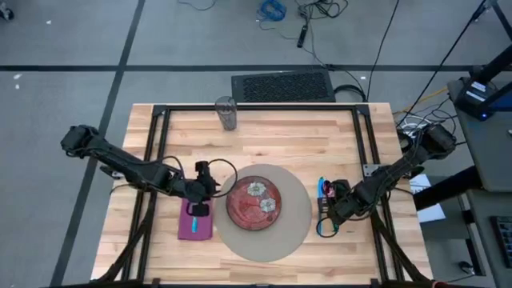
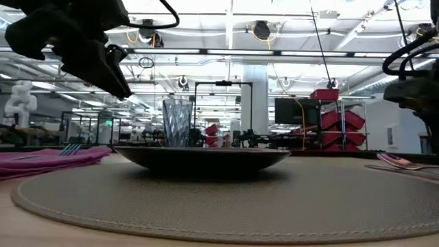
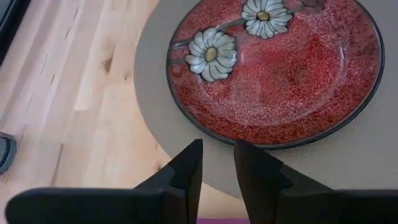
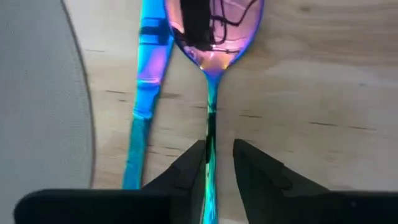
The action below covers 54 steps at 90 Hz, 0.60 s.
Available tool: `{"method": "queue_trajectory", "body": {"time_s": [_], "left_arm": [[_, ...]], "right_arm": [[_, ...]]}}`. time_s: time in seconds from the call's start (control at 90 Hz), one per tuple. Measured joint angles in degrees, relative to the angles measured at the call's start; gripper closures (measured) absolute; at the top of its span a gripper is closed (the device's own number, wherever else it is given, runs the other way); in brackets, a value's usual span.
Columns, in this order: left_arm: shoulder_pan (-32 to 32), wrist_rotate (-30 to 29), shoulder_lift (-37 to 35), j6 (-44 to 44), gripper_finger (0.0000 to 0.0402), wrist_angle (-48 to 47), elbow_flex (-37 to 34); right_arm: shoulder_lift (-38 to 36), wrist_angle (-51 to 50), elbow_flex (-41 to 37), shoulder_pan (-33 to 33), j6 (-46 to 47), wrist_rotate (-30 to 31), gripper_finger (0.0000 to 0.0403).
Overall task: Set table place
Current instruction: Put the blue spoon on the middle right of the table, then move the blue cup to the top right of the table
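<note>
A red plate with white daisies (image 1: 254,200) sits on the round beige mat (image 1: 264,244) on the table (image 1: 280,144). To the mat's left, a pink napkin (image 1: 196,224) carries a blue fork (image 2: 68,149). My left gripper (image 3: 217,146) hovers over the napkin's far end, pointing at the plate, its fingers a little apart with nothing between them. Right of the mat, an iridescent spoon (image 4: 214,37) and knife (image 4: 146,87) lie side by side on the wood. My right gripper (image 4: 219,146) stands over the spoon's handle, its fingers slightly apart.
A clear ribbed glass (image 1: 226,114) stands near the table's far edge, left of centre. Black rails (image 1: 156,144) frame the tabletop. Bare wood lies between the glass and the mat.
</note>
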Motion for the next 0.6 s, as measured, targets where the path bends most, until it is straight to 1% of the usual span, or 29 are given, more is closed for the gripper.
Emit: {"method": "queue_trajectory", "body": {"time_s": [0.222,0.322,0.389,0.5,0.6], "left_arm": [[0.0,-0.3,0.0,0.1,0.0323,0.0,0.0],[0.1,-1.2,0.0,0.1,0.0323,0.0,0.0],[0.1,-1.6,0.0,0.1,0.0323,0.0,0.0],[0.1,-1.8,0.0,0.1,0.0323,0.4,0.0],[0.1,-2.9,0.0,0.5,0.0323,1.2,0.0]], "right_arm": [[-0.1,-8.2,4.6,0.2,-1.2,2.9,0.033],[-0.3,-8.8,6.5,0.0,-2.4,5.8,0.033],[-0.3,-8.8,7.8,-0.3,-3.9,6.7,0.033],[-0.3,-8.8,10.2,-0.9,-7.5,7.2,0.033],[-0.3,-8.9,12.9,-2.1,-14.3,10.1,0.033]]}}
